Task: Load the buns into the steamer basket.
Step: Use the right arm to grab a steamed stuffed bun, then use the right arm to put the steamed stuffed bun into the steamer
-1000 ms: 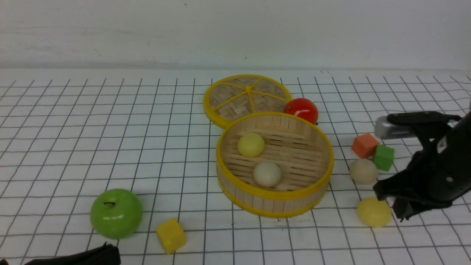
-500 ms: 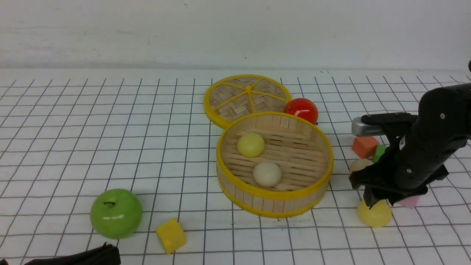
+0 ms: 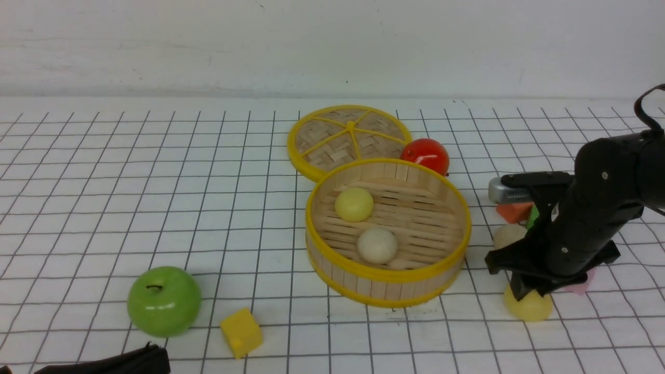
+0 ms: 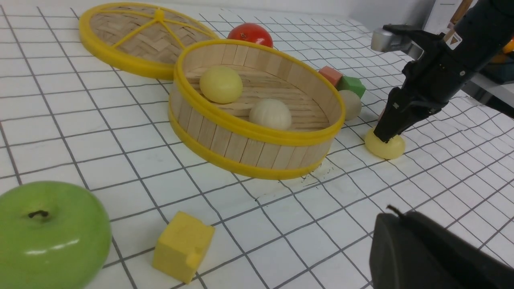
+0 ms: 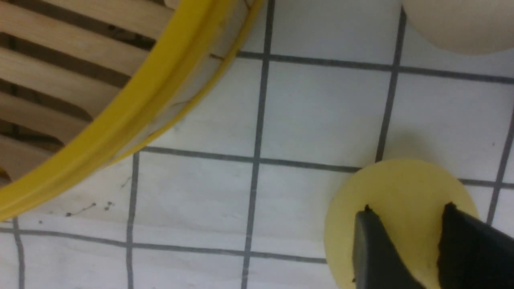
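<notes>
The steamer basket [image 3: 387, 275] stands mid-table and holds a pale yellow bun [image 3: 354, 204] and an off-white bun [image 3: 377, 245]. Right of it, on the table, lies another off-white bun [image 3: 508, 235], partly behind my right arm. In front of that sits a second pale yellow bun [image 3: 530, 307]. My right gripper [image 3: 524, 296] has come down onto this bun from above. In the right wrist view its fingertips [image 5: 371, 224] pinch the bun's top [image 5: 405, 188]. My left gripper [image 4: 391, 212] is shut and empty, high above the table at the near left.
The flat woven lid [image 3: 348, 136] and a red tomato [image 3: 426, 155] lie behind the basket. A green apple [image 3: 164, 300] and a yellow cube [image 3: 241, 332] sit near left. Orange [image 3: 511, 213], green [image 3: 532, 217] and pink [image 3: 582, 285] cubes crowd around my right arm.
My right arm swung left and dropped onto the near yellow bun; its jaws opened wide, then closed in on the bun. The left arm stayed put.
</notes>
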Controlling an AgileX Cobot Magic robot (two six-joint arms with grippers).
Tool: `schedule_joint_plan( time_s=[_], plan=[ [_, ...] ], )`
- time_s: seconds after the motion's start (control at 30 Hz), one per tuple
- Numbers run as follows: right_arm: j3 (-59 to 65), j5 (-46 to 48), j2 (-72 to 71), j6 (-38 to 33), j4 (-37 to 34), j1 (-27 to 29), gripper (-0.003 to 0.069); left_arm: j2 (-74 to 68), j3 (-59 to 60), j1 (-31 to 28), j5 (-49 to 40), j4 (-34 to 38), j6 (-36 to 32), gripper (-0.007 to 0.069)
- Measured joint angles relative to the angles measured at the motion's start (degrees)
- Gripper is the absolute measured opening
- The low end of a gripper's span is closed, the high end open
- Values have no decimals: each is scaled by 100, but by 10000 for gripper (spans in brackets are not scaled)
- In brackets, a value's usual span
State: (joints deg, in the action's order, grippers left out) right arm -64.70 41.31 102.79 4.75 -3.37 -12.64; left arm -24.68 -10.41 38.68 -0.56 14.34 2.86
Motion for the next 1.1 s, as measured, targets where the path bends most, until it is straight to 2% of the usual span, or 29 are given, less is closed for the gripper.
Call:
schedule_joint_plan(
  time_s=[0.1, 0.13, 0.23, 0.4, 0.6, 0.7, 0.87, 1.0, 1.1],
  plan=[
    [0, -4, 0, 0, 54, 0, 129, 0, 0, 0, 0, 0, 0, 2],
    [-7, -4, 0, 0, 92, 0, 71, 0, 0, 0, 0, 5, 0, 4],
    [-25, 36, -16, -5, 132, 0, 7, 0, 0, 0, -6, 5, 0, 4],
    [-20, 220, -476, -22, 108, -149, 6, 0, 0, 0, -42, 5, 0, 4],
    [-405, -63, -1035, -218, -82, -737, 6, 0, 0, 0, -102, 5, 0, 8],
    [-871, -301, -783, -282, -134, -954, 8, 0, 0, 0, -107, 5, 0, 11],
    [-1454, -468, 54, -282, -86, -963, 18, 0, 0, 0, -113, 5, 0, 15],
    [-1639, -495, 610, -254, -111, -964, 58, 0, 0, 0, -113, 5, 0, 15],
    [-1655, -573, 802, -110, -201, -964, 137, 0, 0, 0, -113, 5, 0, 17]
  ],
)
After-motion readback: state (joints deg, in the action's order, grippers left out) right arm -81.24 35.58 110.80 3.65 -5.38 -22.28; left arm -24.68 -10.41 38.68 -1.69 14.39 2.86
